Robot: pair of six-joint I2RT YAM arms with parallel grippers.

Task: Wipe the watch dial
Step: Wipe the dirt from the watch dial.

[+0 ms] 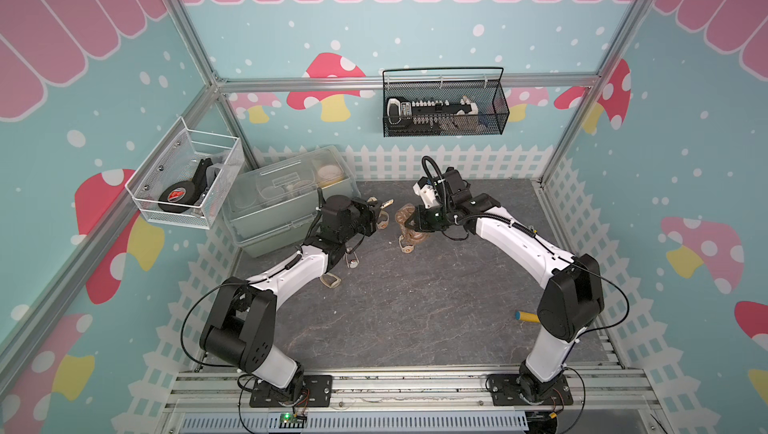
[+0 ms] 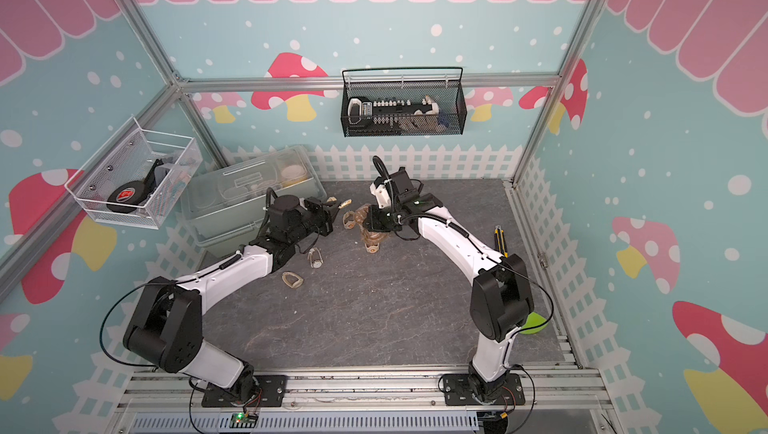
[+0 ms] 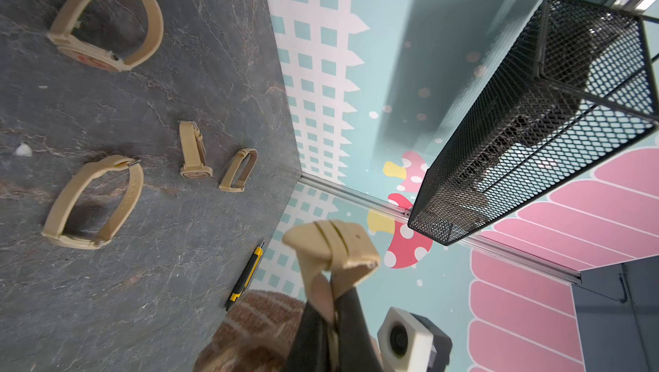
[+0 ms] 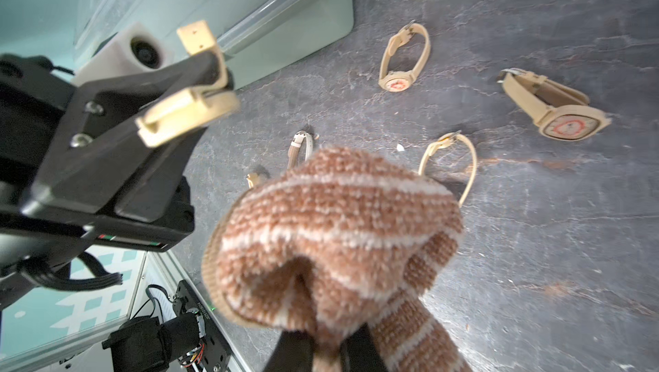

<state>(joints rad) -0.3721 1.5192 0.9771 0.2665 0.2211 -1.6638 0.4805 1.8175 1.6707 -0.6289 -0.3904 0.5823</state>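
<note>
While a tan watch [image 3: 331, 245] was pinched by the left gripper [image 3: 331, 299], the cloth [image 4: 331, 217] pinched by the right gripper [image 4: 330, 338] was shown striped in wrist views only.

Black mesh basket [image 1: 495, 118] (wall-hung), utility knife [image 2: 500, 240]

Legible text: none that I can read.
Black disc [image 1: 176, 196] label: red and white mark, too small to make out.
Watch dial [image 4: 570, 127], beyond the right gripper's [image 4: 328, 347] jaws: red ring, no numerals I can discern.
Base plate [image 4: 198, 311] print: blurred.
</note>
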